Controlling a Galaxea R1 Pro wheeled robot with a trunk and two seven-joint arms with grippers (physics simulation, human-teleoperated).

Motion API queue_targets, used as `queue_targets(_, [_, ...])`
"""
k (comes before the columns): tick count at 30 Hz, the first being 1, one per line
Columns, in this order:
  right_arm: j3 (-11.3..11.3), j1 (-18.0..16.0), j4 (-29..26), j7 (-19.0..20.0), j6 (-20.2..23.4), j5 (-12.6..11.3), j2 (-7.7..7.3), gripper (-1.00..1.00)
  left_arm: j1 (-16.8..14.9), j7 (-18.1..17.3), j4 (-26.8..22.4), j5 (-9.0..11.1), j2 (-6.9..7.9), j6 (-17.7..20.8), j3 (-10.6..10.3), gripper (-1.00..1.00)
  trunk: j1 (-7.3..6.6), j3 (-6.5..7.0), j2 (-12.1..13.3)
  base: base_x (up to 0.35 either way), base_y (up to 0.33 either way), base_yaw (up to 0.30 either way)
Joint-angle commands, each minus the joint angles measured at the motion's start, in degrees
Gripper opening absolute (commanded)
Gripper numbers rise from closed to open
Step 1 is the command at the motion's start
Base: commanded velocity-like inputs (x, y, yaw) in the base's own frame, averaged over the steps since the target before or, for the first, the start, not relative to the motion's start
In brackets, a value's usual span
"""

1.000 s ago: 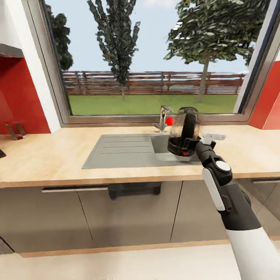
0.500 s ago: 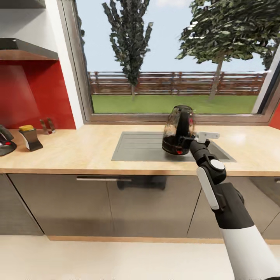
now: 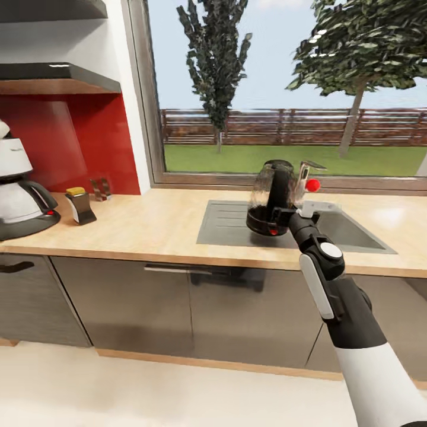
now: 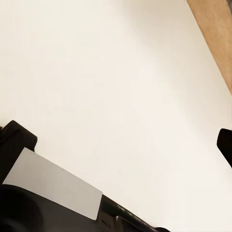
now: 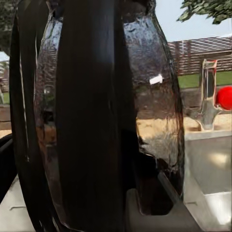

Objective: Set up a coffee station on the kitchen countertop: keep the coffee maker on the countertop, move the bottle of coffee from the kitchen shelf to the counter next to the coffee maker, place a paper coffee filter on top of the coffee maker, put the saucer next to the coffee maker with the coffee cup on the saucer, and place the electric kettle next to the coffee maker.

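right end effector (image 3: 289, 217) gripping electric kettle (image 3: 271, 198) above sink (image 3: 237, 224); coffee maker (image 3: 18, 190) far left

electric kettle (image 3: 274, 198) above sink (image 3: 350, 231), faucet (image 3: 303, 178) just behind-right of it; far left on kitchen countertop (image 3: 154, 228): coffee maker (image 3: 18, 190), bottle of coffee (image 3: 79, 205) right of it, kitchen shelf (image 3: 56, 77) above.

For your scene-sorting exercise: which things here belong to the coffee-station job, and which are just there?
Job:
kettle, held by the right gripper
coffee maker
coffee bottle
countertop
shelf

Just there:
sink
tap
window
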Motion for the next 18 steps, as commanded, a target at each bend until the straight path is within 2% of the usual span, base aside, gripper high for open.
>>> queue_targets(1, [0.15,-0.05,-0.12,-0.59,0.17,-0.47,-0.08,-1.00,-0.06,-0.21,0.10,-0.16,-0.01,-0.20,0.18,1.00,-0.01,-0.05,-0.03,0.000,0.002,0.270])
queue_targets(8, [0.25,-0.05,-0.12,-0.58,0.17,-0.47,-0.06,-1.00,-0.06,-0.21,0.10,-0.16,-0.01,-0.20,0.18,1.00,-0.01,-0.05,-0.03,0.000,0.000,0.271])
queue_targets(13, [2.81,-0.05,-0.12,-0.59,0.17,-0.42,-0.12,-1.00,-0.06,-0.21,0.10,-0.16,0.00,-0.20,0.18,1.00,-0.01,-0.05,-0.03,0.000,0.000,0.272])
queue_targets(18, [3.50,-0.05,-0.12,-0.59,0.17,-0.41,-0.12,-1.00,-0.06,-0.21,0.10,-0.16,0.01,-0.20,0.18,1.00,-0.01,-0.05,-0.03,0.000,0.000,0.272])
